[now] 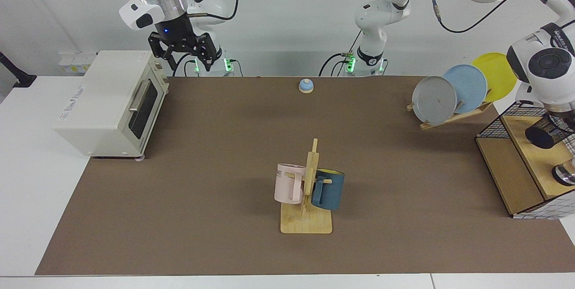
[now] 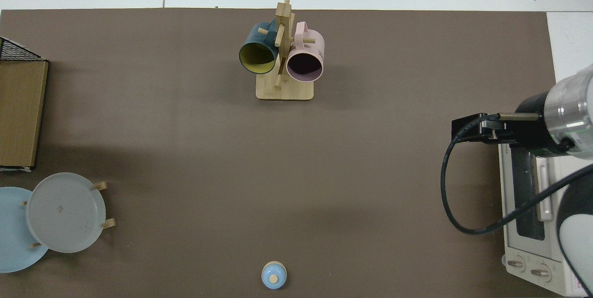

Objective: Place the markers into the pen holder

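Pen holder (image 1: 549, 130) tilted on wire shelf (image 1: 506, 163), beneath left gripper (image 1: 559, 116), grip state untellable; marker unseen; right gripper (image 1: 185, 57) idle, far from shelf, fingers apart.

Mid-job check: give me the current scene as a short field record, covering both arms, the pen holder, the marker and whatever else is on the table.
right end effector: open, hanging in the air beside the toaster oven; arm waits
left end effector: hidden past the facing view's right edge, arm reaching over the wire shelf
pen holder: tipped on its side at the shelf top, under the left arm's wrist
marker: not visible in either view
mug rack: pink mug and blue mug hanging
plate rack: grey, blue and yellow plates
bell: far table edge, untouched
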